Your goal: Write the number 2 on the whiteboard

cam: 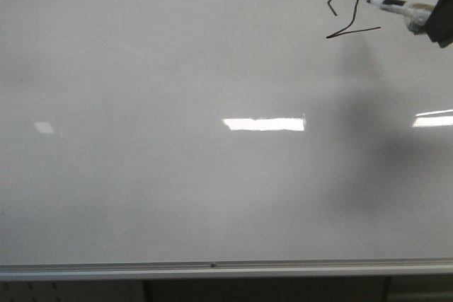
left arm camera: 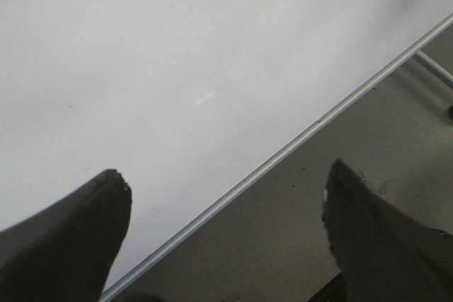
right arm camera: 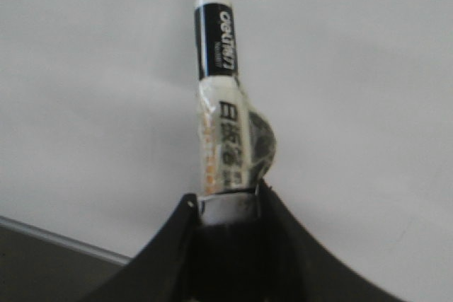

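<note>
Left gripper (left arm camera: 226,235): two matte black fingers (left arm camera: 71,238), broad at the base and tapering to rounded tips; pale scuffing and wear marks along the tip edges. Right gripper (right arm camera: 226,199): two black fingers (right arm camera: 159,252) with smooth curved outer faces, narrowing toward the tips; a small light speck near one tip. In the front view, only a black angular portion shows.

Dim grey light, glare patches on whiteboard (cam: 141,196), soft focus
</note>
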